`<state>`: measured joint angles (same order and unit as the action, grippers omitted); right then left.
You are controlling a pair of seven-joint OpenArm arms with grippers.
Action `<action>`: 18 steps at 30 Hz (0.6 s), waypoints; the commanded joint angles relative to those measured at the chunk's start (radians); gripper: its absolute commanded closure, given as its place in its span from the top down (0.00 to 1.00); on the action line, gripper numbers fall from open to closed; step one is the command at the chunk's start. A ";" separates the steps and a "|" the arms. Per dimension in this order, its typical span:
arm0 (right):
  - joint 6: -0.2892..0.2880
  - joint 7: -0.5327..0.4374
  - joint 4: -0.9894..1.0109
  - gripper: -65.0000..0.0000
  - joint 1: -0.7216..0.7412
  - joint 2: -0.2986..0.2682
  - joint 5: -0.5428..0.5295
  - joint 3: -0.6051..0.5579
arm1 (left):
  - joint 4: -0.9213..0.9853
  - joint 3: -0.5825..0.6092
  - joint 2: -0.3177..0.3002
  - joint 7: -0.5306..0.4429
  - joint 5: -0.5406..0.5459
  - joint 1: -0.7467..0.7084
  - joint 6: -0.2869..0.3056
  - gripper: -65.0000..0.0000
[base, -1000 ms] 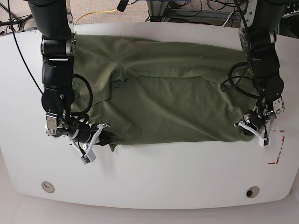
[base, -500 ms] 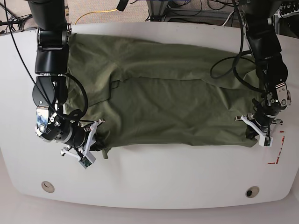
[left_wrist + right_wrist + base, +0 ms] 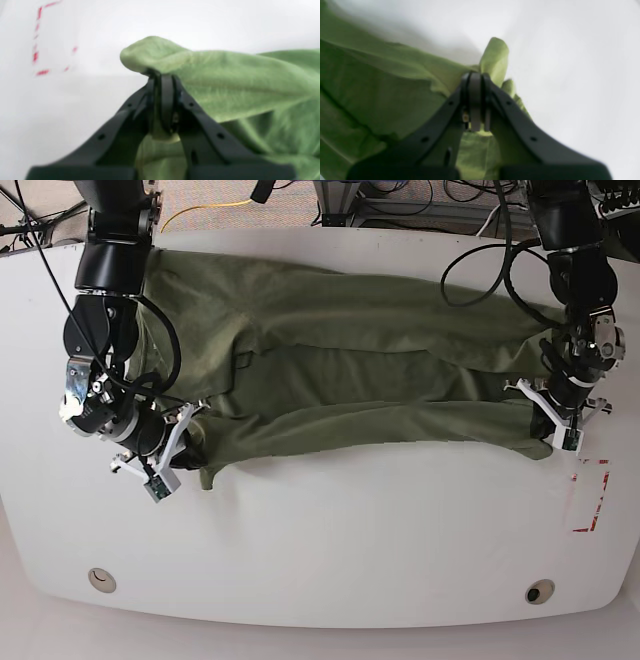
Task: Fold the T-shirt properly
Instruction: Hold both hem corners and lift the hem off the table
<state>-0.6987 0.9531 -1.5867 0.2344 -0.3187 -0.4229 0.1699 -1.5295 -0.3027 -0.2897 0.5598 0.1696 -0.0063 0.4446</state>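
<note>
Now both grippers, left gripper (image 3: 556,423) and right gripper (image 3: 178,443), clamp the T-shirt (image 3: 340,370) hem; next open the right gripper, keeping the left shut.

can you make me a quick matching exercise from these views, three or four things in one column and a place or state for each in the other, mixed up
Things:
1. T-shirt
2. left gripper
3. right gripper
4. red dashed marks

Places or states:
A. on the bare table, near the base view's right edge
B. shut on the cloth at the base view's left end
C. spread wide across the table, near edge lifted at both ends
D. shut on the cloth at the base view's right end

Pairs: 1-C, 2-D, 3-B, 4-A
</note>
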 commanded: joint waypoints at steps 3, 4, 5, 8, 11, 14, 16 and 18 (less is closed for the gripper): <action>0.001 -0.033 0.095 0.07 0.066 0.013 0.006 0.004 | -0.029 -0.003 -0.012 -0.024 0.008 0.006 -0.003 0.00; 0.001 -0.036 0.124 0.10 0.075 0.013 0.006 0.003 | -0.027 -0.003 -0.012 -0.024 0.008 0.006 -0.003 0.00; 0.001 -0.036 0.147 0.13 0.079 0.014 0.006 0.001 | -0.026 -0.003 -0.012 -0.024 0.008 0.006 -0.003 0.00; 0.001 -0.021 0.167 0.25 0.095 0.013 0.003 0.001 | -0.030 -0.003 -0.012 -0.024 0.008 0.004 -0.003 0.00; 0.001 0.000 0.165 0.39 0.095 0.011 0.002 0.004 | -0.030 -0.003 -0.015 -0.024 0.008 -0.004 -0.003 0.00; 0.004 -0.006 0.174 0.54 0.101 0.011 0.008 0.007 | -0.030 -0.003 -0.015 -0.024 0.008 -0.008 -0.003 0.00; 0.006 -0.027 0.197 0.63 0.110 0.011 0.008 0.009 | -0.030 -0.003 -0.015 -0.024 0.008 -0.008 -0.002 0.00; 0.014 -0.058 0.251 0.68 0.135 0.011 0.009 0.009 | -0.027 -0.003 -0.015 -0.024 0.008 -0.008 -0.002 0.00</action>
<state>-0.6960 0.9573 -1.3708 0.3145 -0.2939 -0.3981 0.1730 -1.5375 -0.3008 -0.2890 0.5598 0.1699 -0.0307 0.4458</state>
